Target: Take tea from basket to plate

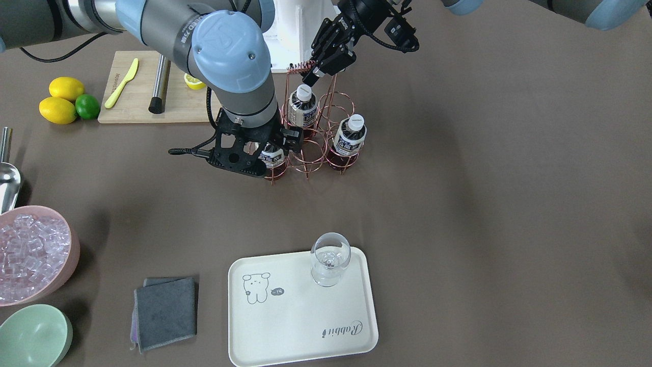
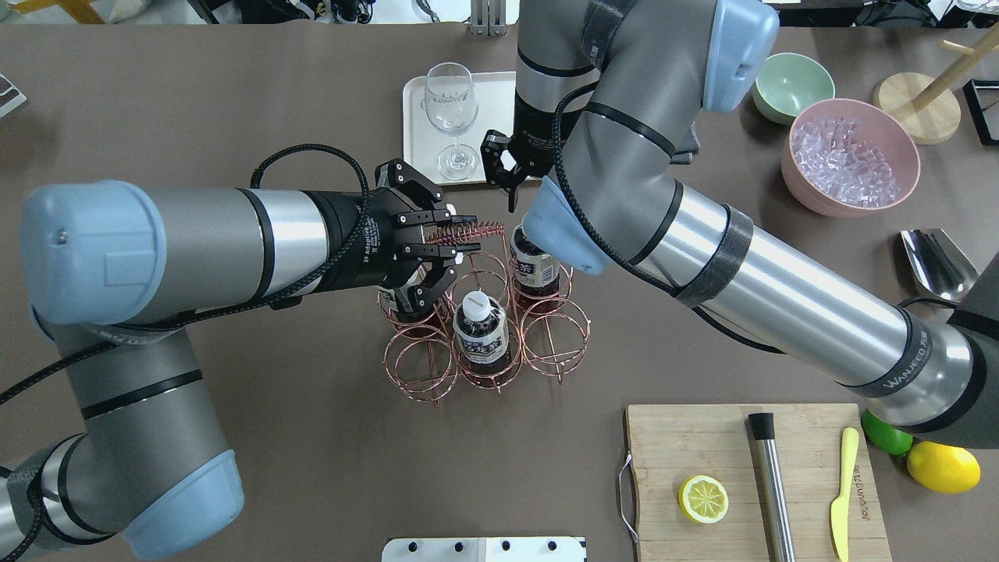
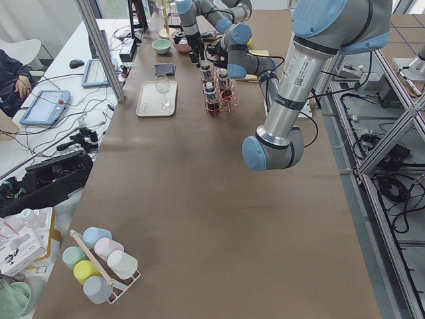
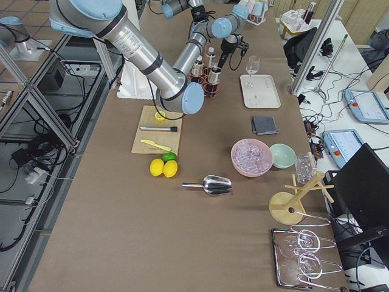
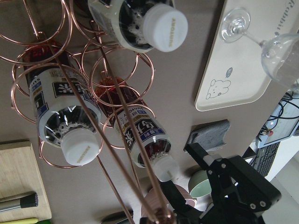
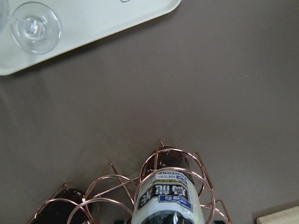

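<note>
1. Front-facing view: the right gripper [image 1: 271,152] hangs over the tea [image 1: 273,158]. The bottle stands upright in a corner ring of the basket [image 1: 308,159], straight beneath the jaws, long axis vertical. The left gripper [image 1: 311,72] is closed on the twisted handle [image 1: 299,65].
2. Overhead view: the right arm [image 2: 577,226] partly hides its own jaws. The plate [image 2: 414,148] lies beyond the basket, well apart from them.
3. Left wrist view: the right gripper's fingers [image 5: 194,153] stand apart, one on either side of the white cap [image 5: 166,170]. I see no contact.
4. Right wrist view: the bottle's label sits directly below, and the plate is ahead, bearing a wine glass [image 6: 35,30].
5. Judgement: the right arm is the nearer. The next move is probably to close on the neck and lift straight up along the bottle's axis to clear the ring.
</note>
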Available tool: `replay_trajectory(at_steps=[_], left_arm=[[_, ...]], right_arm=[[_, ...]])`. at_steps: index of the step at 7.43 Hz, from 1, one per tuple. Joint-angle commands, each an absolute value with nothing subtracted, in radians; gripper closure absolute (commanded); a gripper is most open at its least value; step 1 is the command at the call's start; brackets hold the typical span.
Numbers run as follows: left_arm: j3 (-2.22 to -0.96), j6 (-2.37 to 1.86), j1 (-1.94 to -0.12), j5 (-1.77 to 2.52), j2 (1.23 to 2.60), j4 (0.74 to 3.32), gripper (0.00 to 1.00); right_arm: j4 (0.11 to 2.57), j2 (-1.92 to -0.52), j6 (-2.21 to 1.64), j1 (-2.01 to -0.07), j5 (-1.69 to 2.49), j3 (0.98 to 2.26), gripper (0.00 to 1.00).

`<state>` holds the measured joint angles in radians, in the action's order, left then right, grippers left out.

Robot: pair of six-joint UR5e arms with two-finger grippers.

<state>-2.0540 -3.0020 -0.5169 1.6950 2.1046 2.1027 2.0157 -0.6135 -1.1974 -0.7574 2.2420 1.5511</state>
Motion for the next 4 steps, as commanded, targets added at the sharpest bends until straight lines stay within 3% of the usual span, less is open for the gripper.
replay_trajectory(at_steps=[1,2,3,4], left_arm=[[-2.056,-3.002,-0.517,1.695,2.105,2.103,1.00],[-2.056,-3.002,-0.517,1.697,2.105,2.103,1.00],[-2.056,-3.002,-0.517,1.697,2.105,2.105,1.00],[-2.056,-3.002,-0.517,1.695,2.105,2.105,1.00]], right_arm=[[2.016,-0.621,-1.190,-0.756,2.264,1.549,0.49],[2.016,-0.621,-1.190,-0.756,2.269,1.551,0.51],[2.016,-0.620,-1.190,-0.756,2.270,1.551,0.44],[2.017,-0.618,-1.190,-0.756,2.272,1.552,0.27]])
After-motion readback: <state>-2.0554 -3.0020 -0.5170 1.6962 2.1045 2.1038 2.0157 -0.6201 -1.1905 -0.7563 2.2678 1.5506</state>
